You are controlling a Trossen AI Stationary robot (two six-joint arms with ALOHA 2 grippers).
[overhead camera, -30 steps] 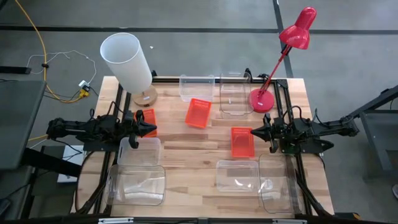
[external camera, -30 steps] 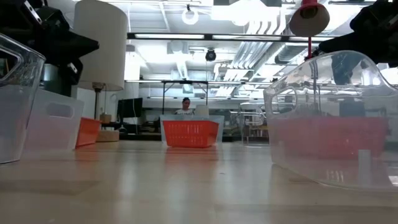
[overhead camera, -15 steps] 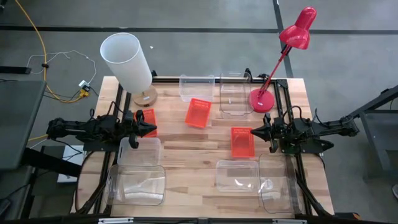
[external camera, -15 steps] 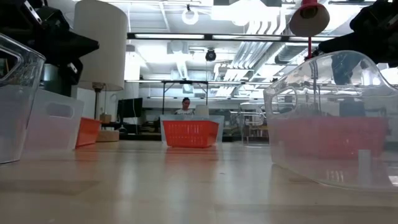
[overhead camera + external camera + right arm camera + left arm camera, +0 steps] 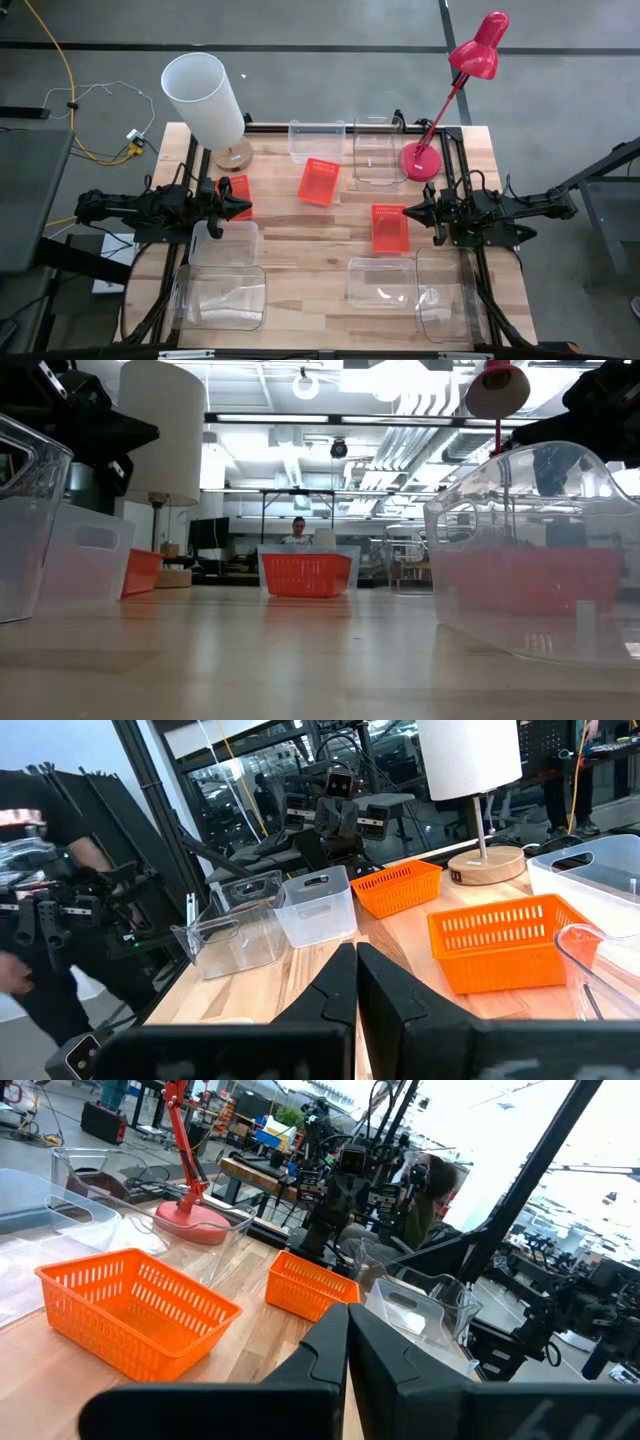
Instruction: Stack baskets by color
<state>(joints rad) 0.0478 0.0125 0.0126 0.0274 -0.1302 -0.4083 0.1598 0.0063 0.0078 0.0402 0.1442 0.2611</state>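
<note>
The left end effector, clenched and empty, is hovering over one orange basket near the lamp shade. The right end effector, likewise clenched, is pointing at another orange basket just beside it.

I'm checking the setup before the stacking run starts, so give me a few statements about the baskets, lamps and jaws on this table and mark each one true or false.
1. Three orange baskets, the left orange basket, the middle orange basket and the right orange basket, lie apart on the table, none stacked. True.
2. The red desk lamp stands at the table's far left corner. False: it stands at the far right; the white lamp shade is at the far left.
3. The left gripper has its jaws shut and holds nothing. True.
4. The right gripper grips an orange basket. False: its jaws are shut and empty, beside the right orange basket.
</note>
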